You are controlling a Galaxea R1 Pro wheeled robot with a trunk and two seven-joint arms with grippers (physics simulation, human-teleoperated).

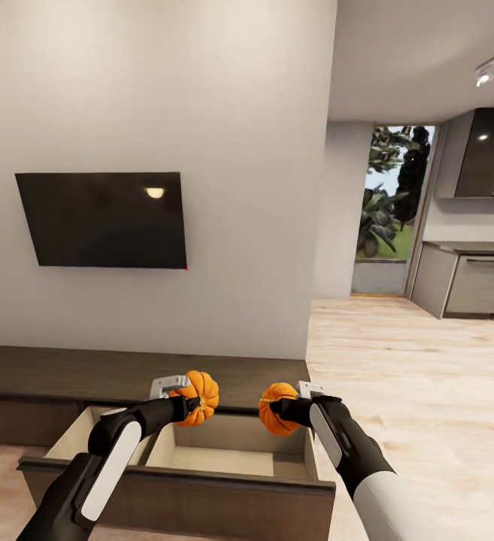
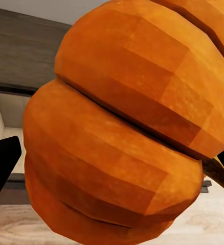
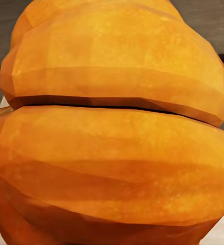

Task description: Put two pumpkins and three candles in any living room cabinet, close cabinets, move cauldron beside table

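The left gripper (image 1: 189, 406) clasps one small orange ribbed pumpkin (image 1: 198, 397); the right gripper (image 1: 283, 410) clasps the other orange ribbed pumpkin (image 1: 276, 408), at three o'clock of the first. Both hang above the open drawer (image 1: 224, 449) of the long dark-brown wooden cabinet (image 1: 66, 376).

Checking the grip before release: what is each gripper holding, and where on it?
Left gripper holds one pumpkin by its sides; right gripper holds the other pumpkin likewise, above the open drawer.
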